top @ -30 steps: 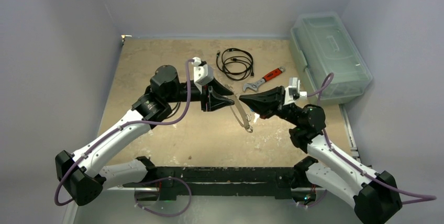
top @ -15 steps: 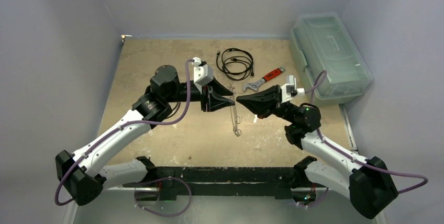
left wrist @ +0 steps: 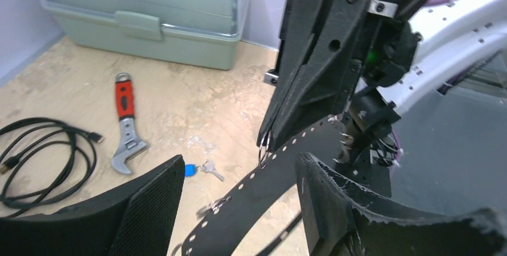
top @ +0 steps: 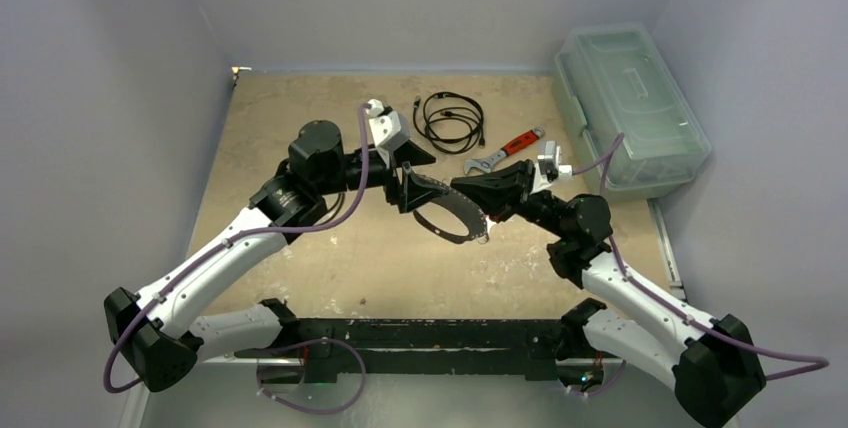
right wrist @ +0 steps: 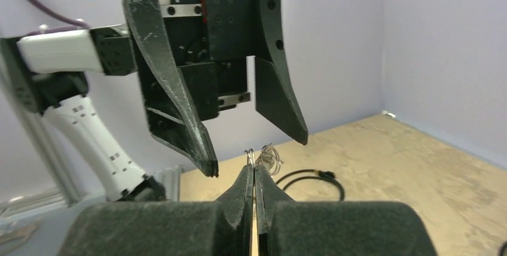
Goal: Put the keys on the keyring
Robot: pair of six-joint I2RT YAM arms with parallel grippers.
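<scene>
pale lilac walls enclose a tan table (top: 300, 118) carrying, toward its far right corner, a clear plastic box (left wrist: 149, 17), with a red-handled wrench (left wrist: 124, 118) and a coiled black cable (left wrist: 42, 148) nearer the far edge. both arms meet above the middle of the table. right gripper (right wrist: 254, 175): fingers pressed together, clamped on the rim of the keyring (left wrist: 275, 169), which is held off the table. the wrist views show the band partly edge-on, so its tilt is uncertain. left gripper (left wrist: 239, 163): fingers apart, holding nothing; the band of the ring passes through the gap between them, closer to one finger, and whether it touches that finger cannot be told. the ring's long axis runs roughly along the line joining the two claws, slanting toward the near edge on the right arm's side. keys (left wrist: 200, 169): the blue-headed one and the plain silver one lie side by side on the table, not yet on the ring, between the wrench and the raised ring and lower than both claws. judged from this layout, the left claw is the free one, and it would have to drop down and toward the wrench to reach them while the right arm presents the ring.
</scene>
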